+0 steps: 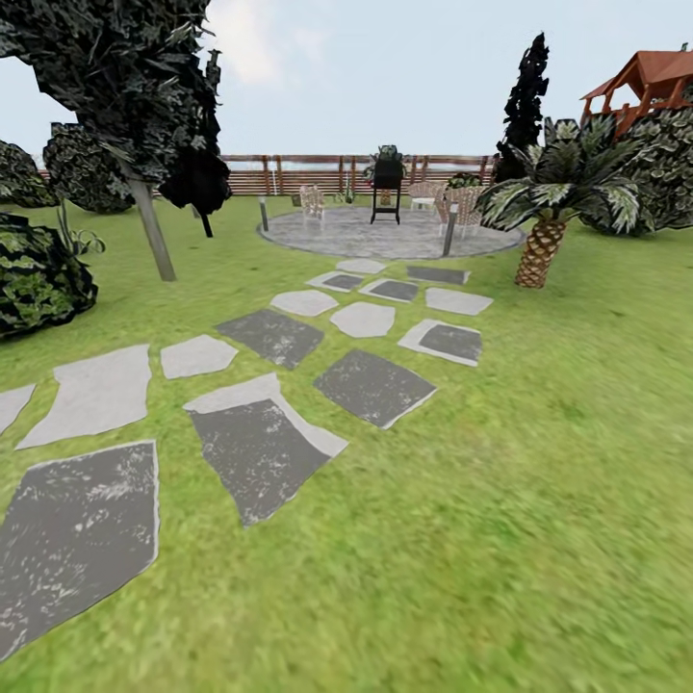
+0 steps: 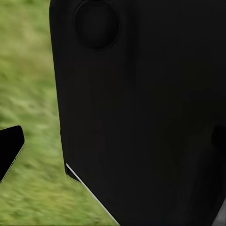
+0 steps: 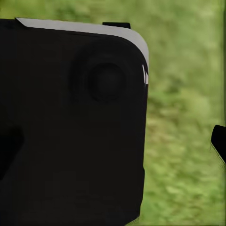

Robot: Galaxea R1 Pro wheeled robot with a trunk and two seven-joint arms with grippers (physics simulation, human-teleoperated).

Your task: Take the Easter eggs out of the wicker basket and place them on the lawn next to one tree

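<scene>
The lawn [image 1: 539, 462] of mottled green grass spreads out ahead in the head view. A tree [image 1: 152, 231] with a leaning pale grey trunk and dark shard-like foliage stands at the left, beyond the stone path. The Easter eggs and the wicker basket are out of view. In the left wrist view a black fingertip [image 2: 9, 148] pokes in over blurred grass beside a large black part of the robot [image 2: 141, 117]. In the right wrist view another black fingertip [image 3: 219, 141] shows at the edge, beside a similar black panel [image 3: 70, 127]. Neither jaw gap is visible.
Grey stepping stones [image 1: 260, 452] run from the near left toward a round stone patio [image 1: 385, 236] with chairs and a black grill [image 1: 387, 183]. A palm [image 1: 539, 250] stands at the right and dark bushes [image 1: 38, 274] at the left. A wooden fence [image 1: 289, 173] closes the back.
</scene>
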